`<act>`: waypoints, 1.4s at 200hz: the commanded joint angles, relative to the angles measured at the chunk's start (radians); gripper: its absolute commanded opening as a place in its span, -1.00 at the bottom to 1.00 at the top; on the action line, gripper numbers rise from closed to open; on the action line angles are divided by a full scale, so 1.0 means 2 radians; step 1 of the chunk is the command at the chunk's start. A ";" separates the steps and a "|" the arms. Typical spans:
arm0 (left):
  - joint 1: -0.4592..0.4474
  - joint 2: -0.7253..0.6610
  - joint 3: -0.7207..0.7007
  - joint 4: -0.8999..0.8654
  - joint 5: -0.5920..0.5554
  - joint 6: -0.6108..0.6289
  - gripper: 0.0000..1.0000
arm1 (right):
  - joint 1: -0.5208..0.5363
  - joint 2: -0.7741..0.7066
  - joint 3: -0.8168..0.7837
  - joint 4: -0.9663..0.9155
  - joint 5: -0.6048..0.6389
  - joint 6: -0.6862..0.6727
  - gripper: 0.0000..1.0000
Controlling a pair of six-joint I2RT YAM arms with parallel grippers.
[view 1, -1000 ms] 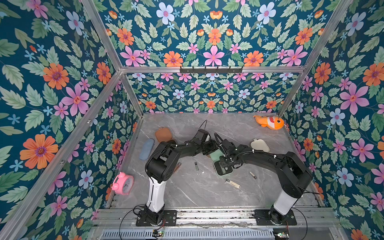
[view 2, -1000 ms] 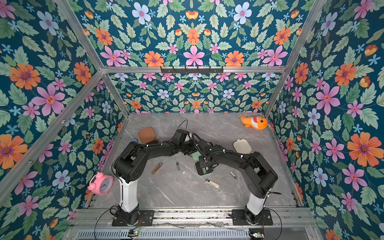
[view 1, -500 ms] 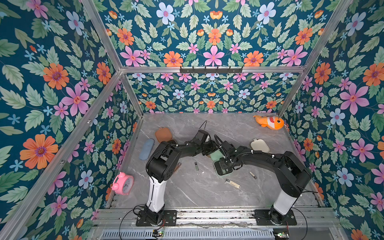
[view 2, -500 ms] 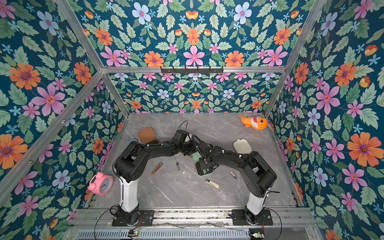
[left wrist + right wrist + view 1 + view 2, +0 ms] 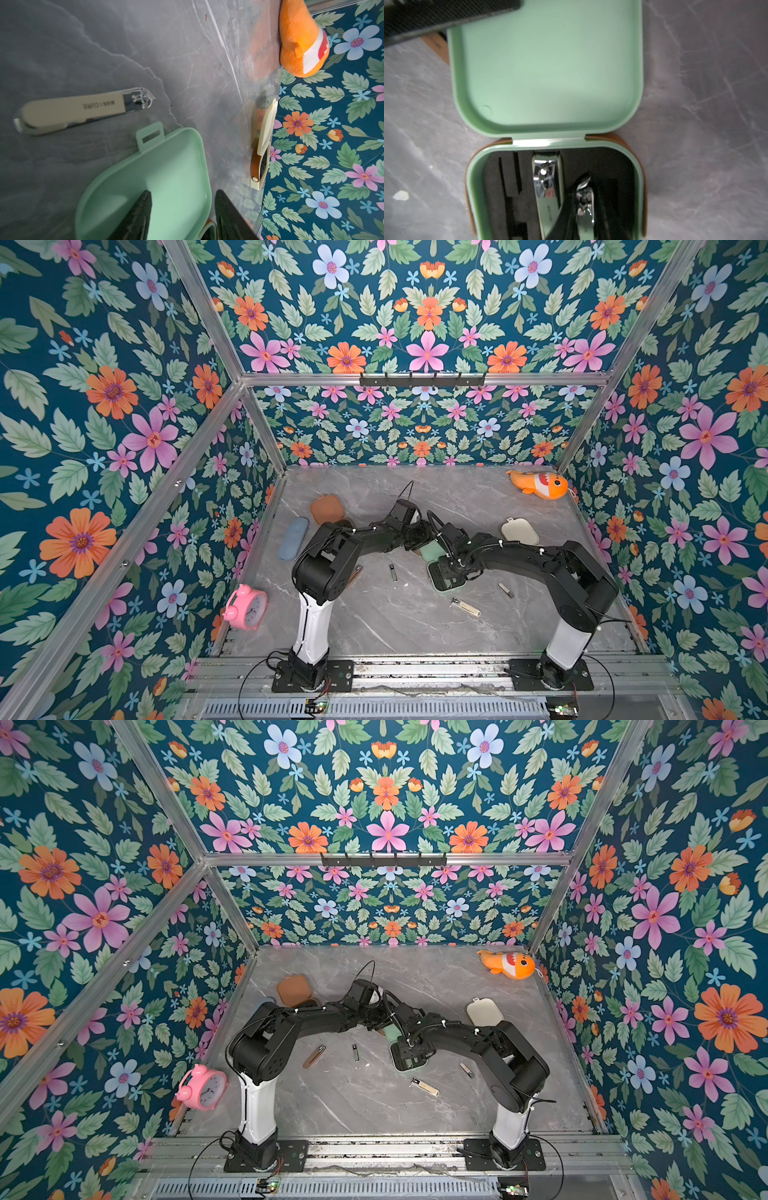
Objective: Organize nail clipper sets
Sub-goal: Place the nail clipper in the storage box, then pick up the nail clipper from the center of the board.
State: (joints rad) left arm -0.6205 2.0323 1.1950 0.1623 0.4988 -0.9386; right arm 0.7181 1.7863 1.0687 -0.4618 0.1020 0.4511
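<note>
**Mint green case open at mid-desk, both jaws at it**

Nearest, at the left edge of the desk (image 5: 374, 630), a pink alarm clock (image 5: 245, 608) is seen. A little farther, right of centre, a cream-handled clipper (image 5: 465, 607) lies flat, with a smaller metal clipper (image 5: 505, 590) just beyond it to the right. Left of centre, a slim metal tool (image 5: 392, 572) and a brown-handled clipper (image 5: 314, 1056) are laid apart on the bare desk.

At mid-desk the mint green case (image 5: 438, 578) is found open, its lid (image 5: 546, 68) folded to the far side. In its black tray (image 5: 500, 187) one large clipper (image 5: 548, 191) is seated. A small clipper (image 5: 584, 207) is flanked closely by the right jaws; whether it is pinched cannot be told. The left jaws are set partly apart astride the lid's edge, one finger (image 5: 137, 218) on the inner face and the other outside the rim; a firm grip cannot be confirmed.

Farther left, a pale blue case (image 5: 293, 538) lies by the wall; farther right is the cream case (image 5: 519, 532). Beyond, the brown case (image 5: 327, 509) is at far left and an orange fish toy (image 5: 540, 485) in the far right corner.
</note>
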 commanded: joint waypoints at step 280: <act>0.162 -0.287 -0.128 -0.135 -0.081 0.099 0.10 | 0.107 0.056 0.191 -0.113 -0.028 0.040 0.07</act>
State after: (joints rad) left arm -0.3538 1.5585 1.0286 -0.0235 0.3786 -0.8047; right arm 0.9001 1.8378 1.3918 -0.6369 0.0612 0.4950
